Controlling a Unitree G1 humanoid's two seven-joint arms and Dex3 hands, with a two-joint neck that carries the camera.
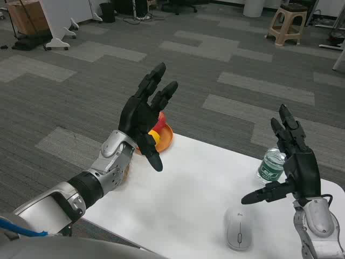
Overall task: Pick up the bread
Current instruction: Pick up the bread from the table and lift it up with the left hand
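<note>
Bread is what I'm hunting for, and I'm not seeing it plainly. I'm holding the left hand raised over the table's far left corner, fingers spread and gripping nothing, and it is covering most of an orange plate. Peeking past the palm are a red piece and a yellow piece on that plate; I can't tell whether either is the bread, or whether it is lying hidden behind the hand. A brownish patch is also showing under the left forearm at the table edge, too obscured to name.

I'm keeping the right hand lifted at the right side, fingers apart and empty, just in front of a clear water bottle with a green label. A white computer mouse is lying on the white table near it.

I'm judging this as the approach, nothing grasped yet. Next I need to shift the left hand aside, confirm the bread, then lower onto it.
</note>
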